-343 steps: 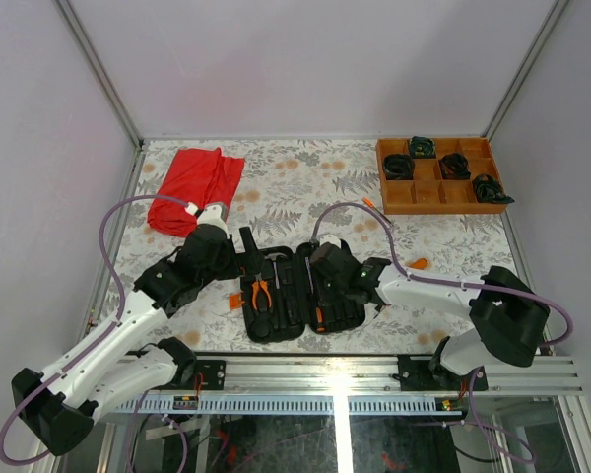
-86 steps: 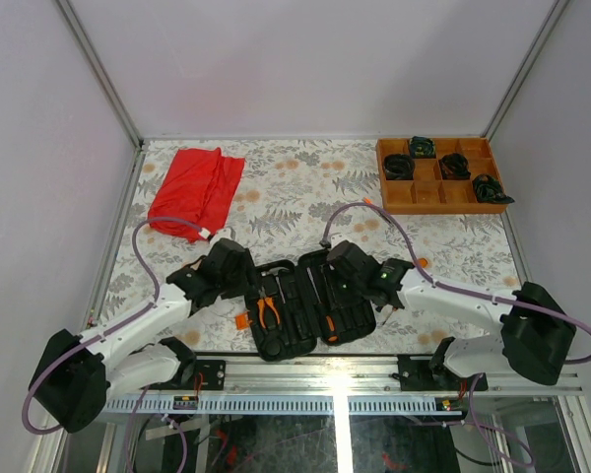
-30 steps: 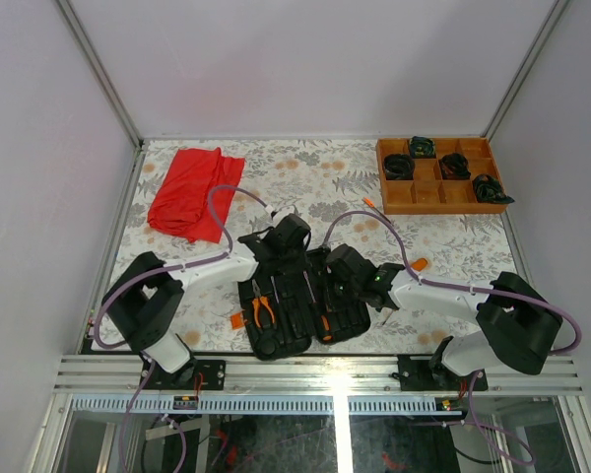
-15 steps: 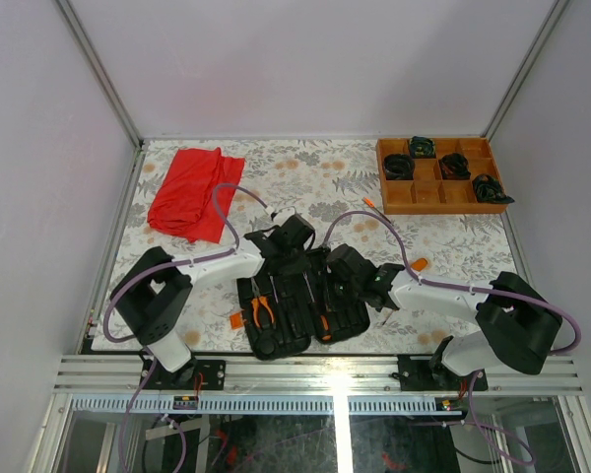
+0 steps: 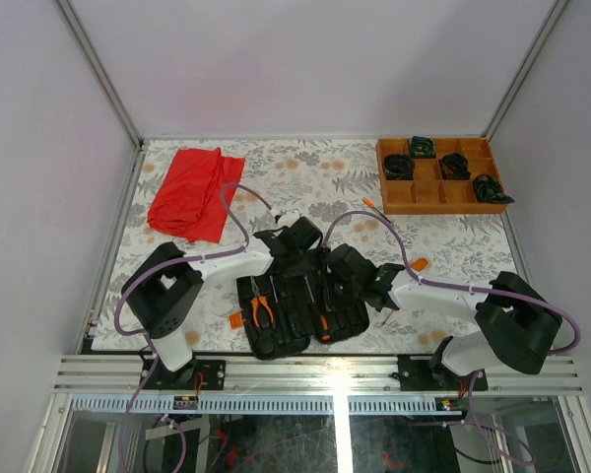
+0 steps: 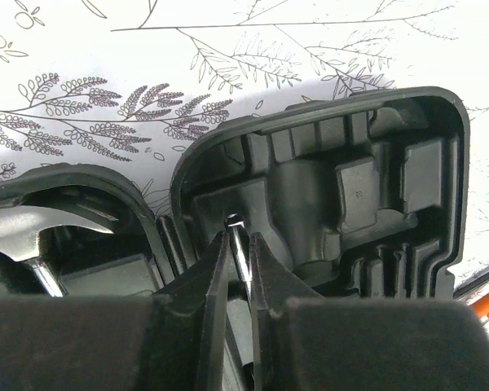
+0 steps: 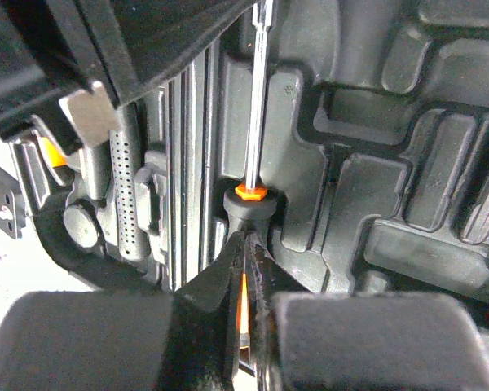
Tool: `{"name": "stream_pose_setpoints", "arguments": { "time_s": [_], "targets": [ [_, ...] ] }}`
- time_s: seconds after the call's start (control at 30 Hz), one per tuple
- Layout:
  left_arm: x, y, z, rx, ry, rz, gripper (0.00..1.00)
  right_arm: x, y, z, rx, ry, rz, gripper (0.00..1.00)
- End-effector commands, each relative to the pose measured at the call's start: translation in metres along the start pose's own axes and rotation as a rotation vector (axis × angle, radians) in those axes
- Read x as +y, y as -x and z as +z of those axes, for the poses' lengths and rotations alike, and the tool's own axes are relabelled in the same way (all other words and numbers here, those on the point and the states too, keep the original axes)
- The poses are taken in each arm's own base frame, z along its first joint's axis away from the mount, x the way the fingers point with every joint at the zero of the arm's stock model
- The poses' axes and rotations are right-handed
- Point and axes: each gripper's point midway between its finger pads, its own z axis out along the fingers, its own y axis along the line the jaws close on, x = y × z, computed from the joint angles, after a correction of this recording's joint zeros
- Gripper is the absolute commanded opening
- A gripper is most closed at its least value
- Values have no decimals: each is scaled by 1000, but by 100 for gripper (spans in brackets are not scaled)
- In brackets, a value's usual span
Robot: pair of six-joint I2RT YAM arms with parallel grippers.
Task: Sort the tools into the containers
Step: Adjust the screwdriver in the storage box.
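Right wrist view first: the right gripper [image 7: 244,244] is shut over the orange-and-black handle of a thin, silver-shafted screwdriver [image 7: 257,106]. The screwdriver's long axis is running straight out ahead of those fingers, orange collar just beyond the tips. The shaft is pointing away along a moulded channel of the black rectangular plastic hinged tool case [image 7: 407,163]. Raised ridges are crowding it on both sides, so room sideways is looking tight.

Over on the left wrist view, the left gripper [image 6: 238,240] is pinching narrow around the far end of that same shaft [image 6: 238,252], and only this arm is holding the tool. Ahead of these fingertips the case's deep recesses [image 6: 375,187] are lying open. The rounded rim is curving just beyond, and bare floral tablecloth [image 6: 228,49] is stretching past it. Off to this gripper's left, across the ridge between the two halves, a silver-headed hammer [image 6: 16,232] is sitting in the other half.

From the top external view, the two grippers are meeting over the case's far part [image 5: 320,264], with orange-and-black-handled pliers [image 5: 261,310] lying nearer the bases. A crumpled red cloth [image 5: 192,192] and an orange-brown wooden compartment tray [image 5: 424,194] are sitting well apart, leaving open table beyond the case.
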Motion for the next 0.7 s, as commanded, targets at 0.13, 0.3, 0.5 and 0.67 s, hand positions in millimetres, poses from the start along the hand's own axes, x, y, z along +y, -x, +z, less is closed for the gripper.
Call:
{"name": "stream_pose_setpoints", "arguments": {
  "time_s": [0.13, 0.3, 0.5, 0.67],
  "targets": [
    [19, -6, 16, 0, 157, 46, 0, -48, -43, 10, 136, -158, -3, 0],
    [30, -16, 22, 27, 200, 63, 0, -54, -46, 13, 154, -180, 0, 0],
    [41, -33, 31, 65, 237, 69, 0, -65, -50, 15, 164, -235, 19, 0],
    [46, -48, 37, 97, 231, 55, 0, -84, -55, 12, 169, -333, 26, 0]
  ]
}}
